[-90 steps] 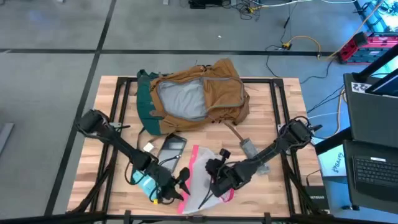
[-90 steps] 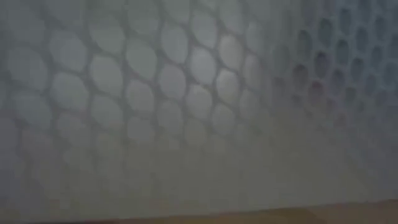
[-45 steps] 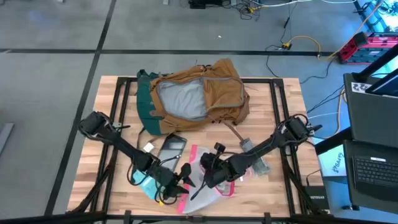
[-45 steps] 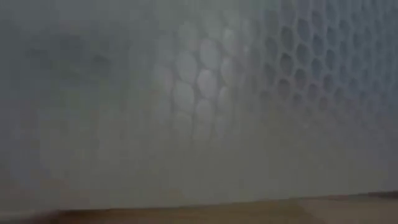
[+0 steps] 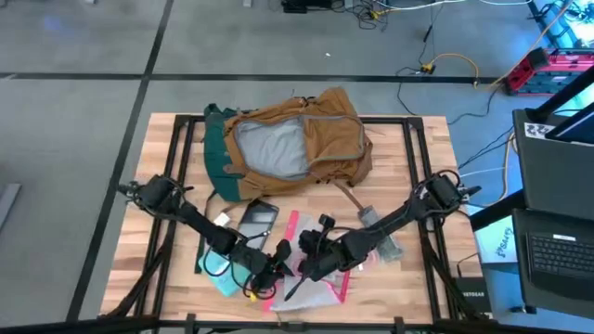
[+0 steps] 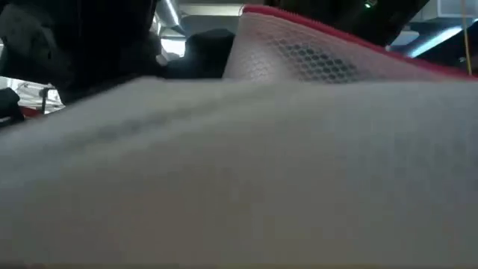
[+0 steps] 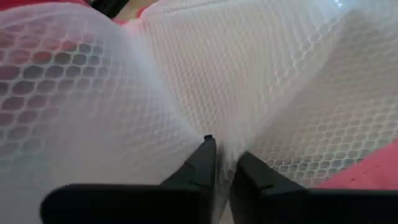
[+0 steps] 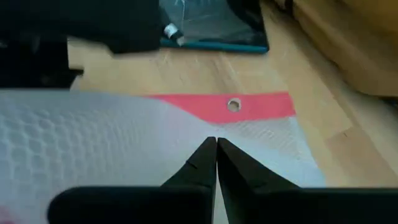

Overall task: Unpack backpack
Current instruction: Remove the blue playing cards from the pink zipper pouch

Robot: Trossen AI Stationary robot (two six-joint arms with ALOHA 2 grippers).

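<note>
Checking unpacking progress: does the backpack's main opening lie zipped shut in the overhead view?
No, the backpack lies open on the table, its grey lining exposed.

Two dark robot arms
Left arm and right arm are black and jointed; tapered matte-black fingers end each.

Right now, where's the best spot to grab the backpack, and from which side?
Pinch the backpack at the tan rim of its open mouth, coming down from above. It lies flat, opening up, grey lining showing, so that rim is raised loose fabric. The left hand is shut on the pouch and the right hand is shut on nothing, above it.
</note>
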